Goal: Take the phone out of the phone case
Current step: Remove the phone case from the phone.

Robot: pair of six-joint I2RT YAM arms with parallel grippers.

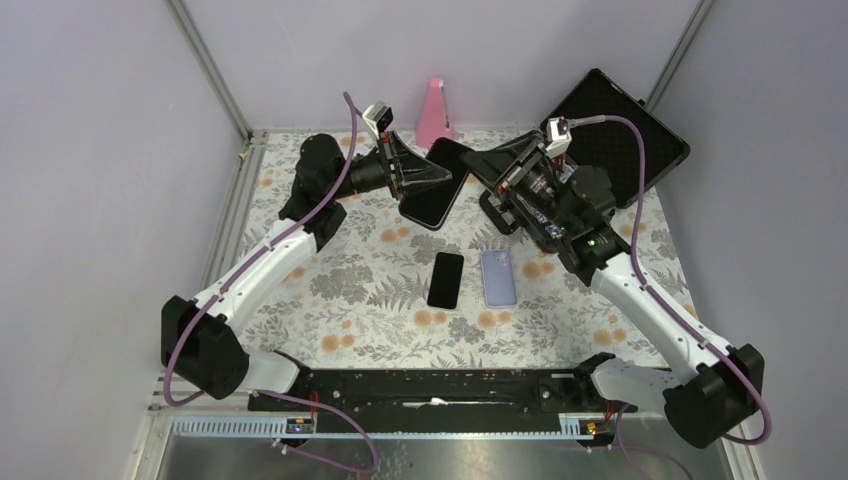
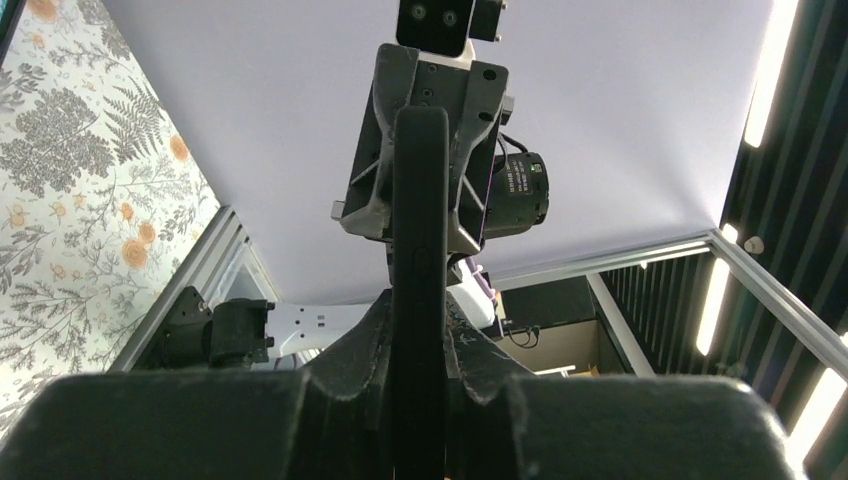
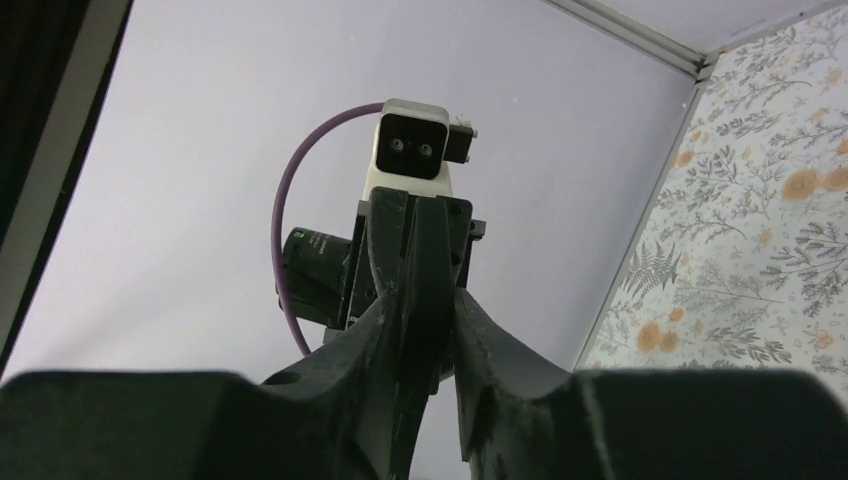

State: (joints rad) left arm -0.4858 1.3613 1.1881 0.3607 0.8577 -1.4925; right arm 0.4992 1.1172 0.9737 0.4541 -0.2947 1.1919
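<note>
While the raised phone is held tilted in the air above the floral surface, it is gripped at one end. The left pincer is closed narrowly on its edge, and the right pincer is still closing around the far end. Whether a case is fitted cannot be told. On the surface below, a second black phone and a lavender case are laid flat, just beside each other
</note>
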